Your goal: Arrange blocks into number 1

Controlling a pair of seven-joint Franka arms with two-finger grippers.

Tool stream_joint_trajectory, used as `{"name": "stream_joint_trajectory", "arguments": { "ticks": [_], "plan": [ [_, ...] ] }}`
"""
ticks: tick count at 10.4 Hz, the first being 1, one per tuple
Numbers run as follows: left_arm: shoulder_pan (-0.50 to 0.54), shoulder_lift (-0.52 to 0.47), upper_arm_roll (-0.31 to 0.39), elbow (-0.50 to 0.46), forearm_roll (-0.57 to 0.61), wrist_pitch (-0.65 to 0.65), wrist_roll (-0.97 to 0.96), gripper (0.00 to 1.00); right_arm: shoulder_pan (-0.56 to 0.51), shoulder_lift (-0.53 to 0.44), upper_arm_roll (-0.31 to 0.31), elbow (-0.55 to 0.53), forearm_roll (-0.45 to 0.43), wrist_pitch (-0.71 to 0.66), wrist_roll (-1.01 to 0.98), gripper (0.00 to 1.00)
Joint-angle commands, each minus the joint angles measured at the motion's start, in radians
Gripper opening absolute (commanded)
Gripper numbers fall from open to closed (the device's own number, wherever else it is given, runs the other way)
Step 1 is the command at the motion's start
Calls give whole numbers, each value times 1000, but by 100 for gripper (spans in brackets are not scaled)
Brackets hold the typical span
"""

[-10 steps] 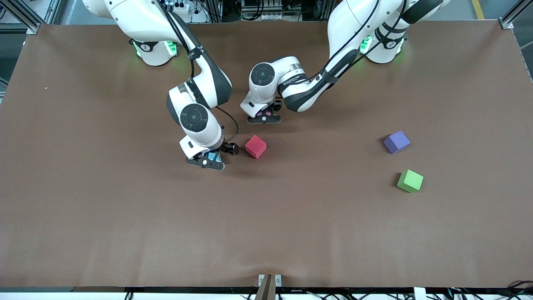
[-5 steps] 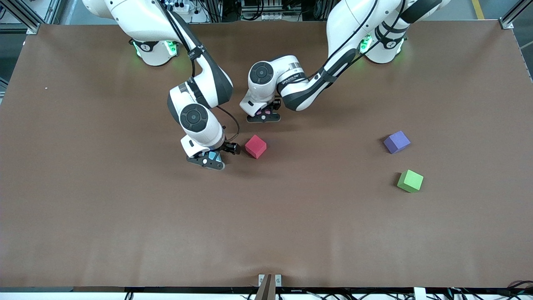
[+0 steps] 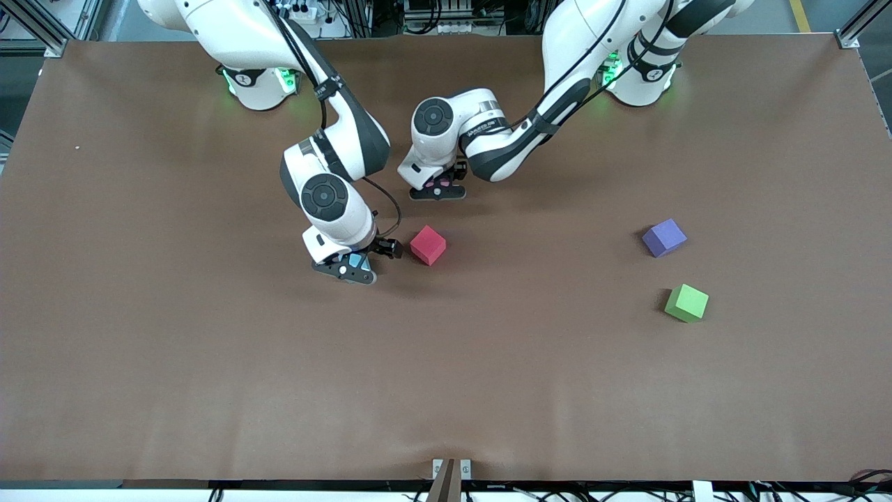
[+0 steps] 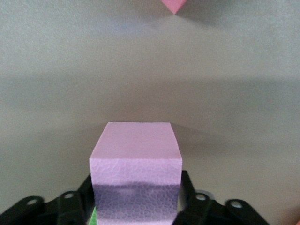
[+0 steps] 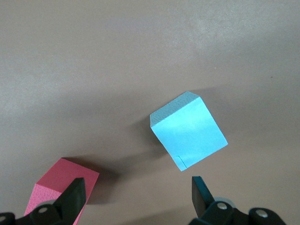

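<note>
A light pink block (image 4: 135,154) (image 3: 436,186) sits between the fingers of my left gripper (image 4: 136,187) (image 3: 437,192), near the table's middle toward the robots. A thin gap shows on each side of it, so the jaws stand open around it. A red block (image 3: 428,245) (image 5: 61,187) lies nearer the front camera, and one of its corners (image 4: 173,5) shows in the left wrist view. My right gripper (image 3: 348,270) (image 5: 139,194) hangs open well above the table beside the red block, holding nothing. The purple block (image 3: 663,237) and the lime green block (image 3: 686,302) rest toward the left arm's end.
A light-blue cube (image 5: 187,136) (image 3: 358,262) lies on the table under the right gripper, ahead of its fingertips and not between them. The brown table (image 3: 209,383) stretches wide toward the front camera.
My left gripper has shifted a little toward the robots' bases with the pink block under it, and its jaws have eased off the block. The right arm has stayed put.
</note>
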Motion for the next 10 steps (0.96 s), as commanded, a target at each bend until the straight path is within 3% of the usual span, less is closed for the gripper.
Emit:
{"name": "stream_joint_trajectory", "arguments": {
  "ticks": [1,6,10],
  "plan": [
    [-11,-11,11,-12,-1,12,-20,100,-3,-4,3,2,8,-1,-7,100],
    [57,-72,11,-5,3,-48,88,100,38,-1,4,-3,47,34,74,100],
    [132,-130,11,-2,3,-53,204,100,132,7,3,-5,48,91,353,100]
  ]
}}
